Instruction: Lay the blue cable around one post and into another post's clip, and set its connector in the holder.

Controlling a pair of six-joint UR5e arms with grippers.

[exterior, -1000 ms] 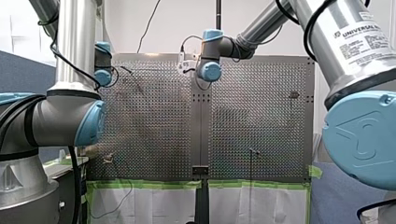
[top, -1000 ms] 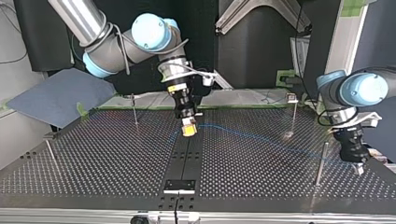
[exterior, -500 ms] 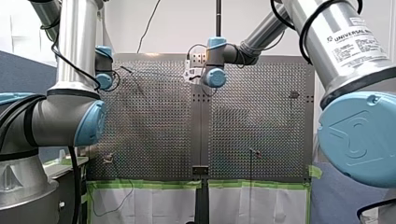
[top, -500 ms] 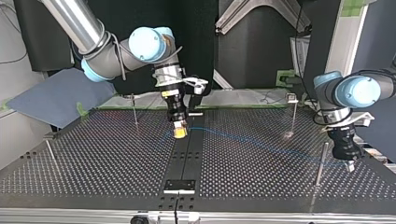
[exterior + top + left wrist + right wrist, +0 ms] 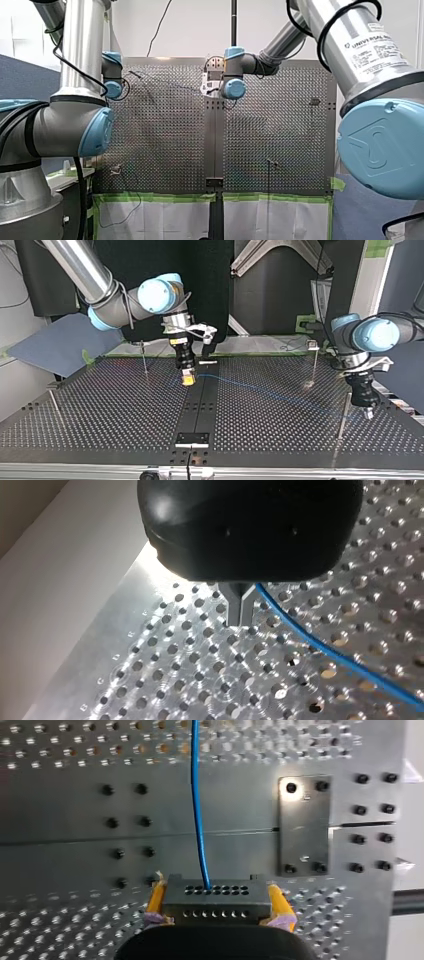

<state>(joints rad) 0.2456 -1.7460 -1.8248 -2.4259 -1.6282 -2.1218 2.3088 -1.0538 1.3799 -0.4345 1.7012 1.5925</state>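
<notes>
In the top view my right gripper [image 5: 188, 380], with yellow pads, is shut on the black connector [image 5: 216, 902] low over the table's middle strip. The blue cable [image 5: 280, 392] runs from it across the table to my left gripper [image 5: 368, 412] at that view's right. In the left wrist view the metal fingers [image 5: 239, 611] are shut, and the cable [image 5: 325, 650] comes out right beside them. A thin post [image 5: 344, 415] stands just beside my left gripper. A black holder block [image 5: 192, 439] sits at the near edge.
A post topped by a clip [image 5: 314, 360] stands behind the cable. Other posts [image 5: 143, 357] [image 5: 54, 402] stand at the top view's left. A small bolted metal plate [image 5: 304, 825] lies ahead of the connector. My arms' big joints [image 5: 385, 145] block much of the front view.
My right gripper carried the connector toward the top view's left. My left gripper shifted slightly left and back beside the post, and the cable followed.
</notes>
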